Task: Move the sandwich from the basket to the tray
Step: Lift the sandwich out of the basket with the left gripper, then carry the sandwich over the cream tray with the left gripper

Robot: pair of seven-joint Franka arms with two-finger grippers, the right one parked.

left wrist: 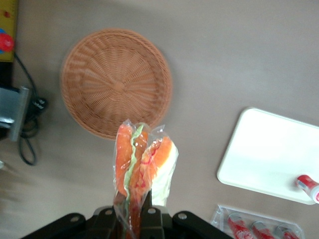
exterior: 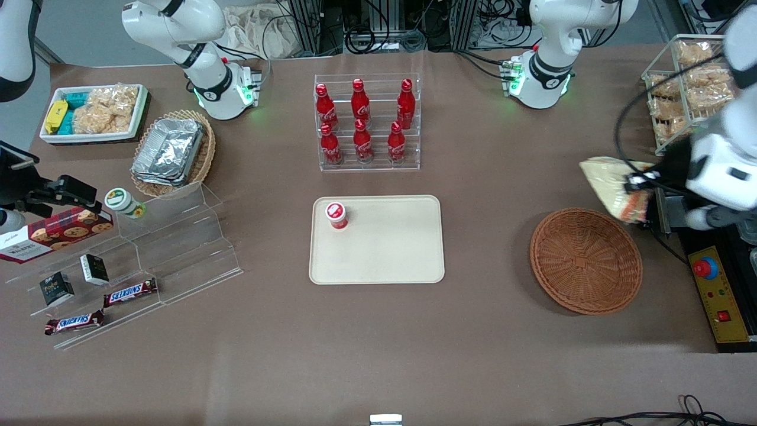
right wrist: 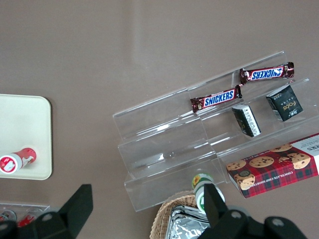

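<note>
- Gripper [exterior: 637,183]: clamped on the sandwich [exterior: 615,188], holding it in the air above the table, just off the basket's rim at the working arm's end.
- Sandwich, wrist view [left wrist: 142,169]: triangular wedge in clear crinkled wrap; pale bread, orange-red filling with a thin green strip between layers. The wrap is pinched at the gripper [left wrist: 135,219]; the wedge stands out from the black fingers.
- Basket [exterior: 585,260]: round, shallow, reddish-brown wicker, weave spiralling out from the centre. Nothing in it. Wrist view [left wrist: 115,82] shows the same bare weave.
- Tray [exterior: 390,248]: flat beige plastic rectangle, rounded corners, low rim, smooth surface. Sits mid-table, well apart from the basket, toward the parked arm.
- Small cup [exterior: 336,215]: red and white, on the tray near one corner.
- Bottle rack [exterior: 368,123]: clear acrylic, six red bottles in two rows, farther from the front camera than the tray.
- Table [exterior: 491,177]: matte brown surface.
</note>
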